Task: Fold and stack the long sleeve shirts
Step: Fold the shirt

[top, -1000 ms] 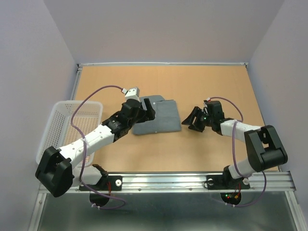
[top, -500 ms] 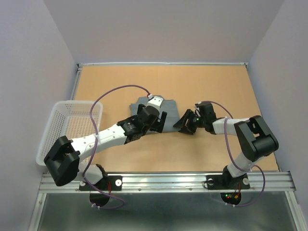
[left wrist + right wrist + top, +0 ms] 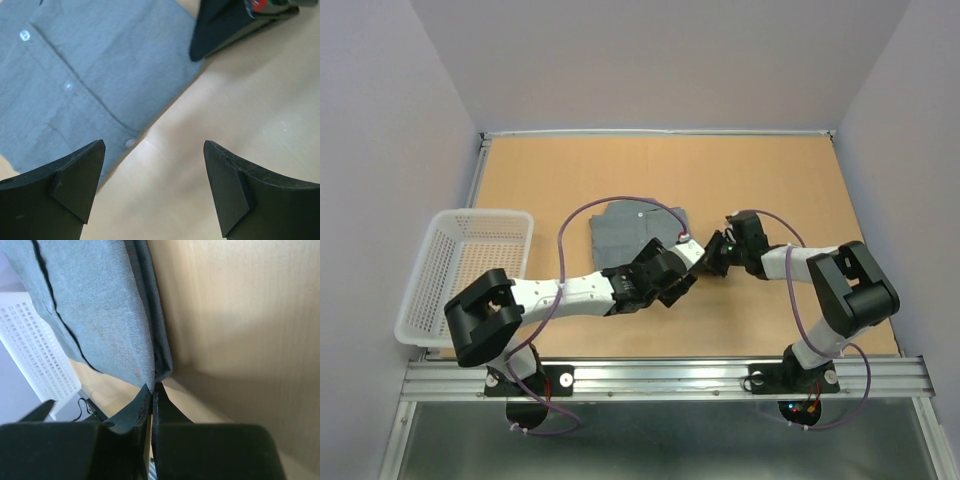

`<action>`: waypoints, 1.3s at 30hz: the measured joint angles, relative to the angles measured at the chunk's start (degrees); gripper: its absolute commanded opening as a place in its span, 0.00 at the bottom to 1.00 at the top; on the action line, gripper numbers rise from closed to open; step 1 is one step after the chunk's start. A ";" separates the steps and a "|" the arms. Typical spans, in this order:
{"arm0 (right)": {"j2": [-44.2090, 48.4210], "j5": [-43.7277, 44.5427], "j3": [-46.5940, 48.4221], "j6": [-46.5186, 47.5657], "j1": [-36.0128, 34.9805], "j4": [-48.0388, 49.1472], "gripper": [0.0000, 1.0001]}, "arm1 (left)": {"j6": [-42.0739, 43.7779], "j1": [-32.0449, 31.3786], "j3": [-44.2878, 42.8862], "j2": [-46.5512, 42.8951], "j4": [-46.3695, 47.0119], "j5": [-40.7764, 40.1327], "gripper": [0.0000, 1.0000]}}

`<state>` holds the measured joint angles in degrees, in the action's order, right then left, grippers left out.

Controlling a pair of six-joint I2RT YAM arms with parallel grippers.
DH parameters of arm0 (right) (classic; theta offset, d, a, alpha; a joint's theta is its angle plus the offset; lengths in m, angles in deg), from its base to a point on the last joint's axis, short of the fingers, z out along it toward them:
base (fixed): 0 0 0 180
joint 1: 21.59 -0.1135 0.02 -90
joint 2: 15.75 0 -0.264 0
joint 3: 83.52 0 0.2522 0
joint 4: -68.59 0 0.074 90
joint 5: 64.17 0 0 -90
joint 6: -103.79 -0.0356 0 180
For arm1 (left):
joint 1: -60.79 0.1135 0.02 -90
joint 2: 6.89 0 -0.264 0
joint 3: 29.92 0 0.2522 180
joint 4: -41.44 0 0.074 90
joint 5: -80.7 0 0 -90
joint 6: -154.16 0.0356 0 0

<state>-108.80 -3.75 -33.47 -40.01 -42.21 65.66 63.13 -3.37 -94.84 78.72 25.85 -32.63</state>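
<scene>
While the folded mid-grey button-up cloth shirt (image 3: 625,230) lies flat near the middle of the tan wooden table (image 3: 770,180), the right gripper (image 3: 152,389) is clenched tight, its tips touching the shirt's 4 o'clock corner; whether cloth is caught between them cannot be told. The left gripper (image 3: 154,146) hovers over the shirt's 5 o'clock edge, spread wide and grasping nothing. A white plastic mesh basket (image 3: 470,215) sits at the table's 9 o'clock side.

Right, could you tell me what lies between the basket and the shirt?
Only bare table and the left arm's purple cable beside the shirt, in the top view.
</scene>
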 measured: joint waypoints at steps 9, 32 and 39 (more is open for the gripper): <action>3.58 -0.94 1.66 0.02 0.00 -1.79 0.01 | 5.86 -3.28 -0.39 8.85 7.67 -6.56 0.89; 8.63 -0.52 2.99 -0.90 0.33 -6.21 0.41 | 8.96 -4.00 -3.04 21.11 20.94 -20.68 0.00; 9.68 1.97 2.99 -1.86 0.37 -6.93 0.79 | 4.66 -3.98 -2.38 20.31 20.50 -20.59 0.00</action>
<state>-99.12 -1.79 -30.48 -41.87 -41.84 58.73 67.78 -7.35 -97.22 99.02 46.35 -53.22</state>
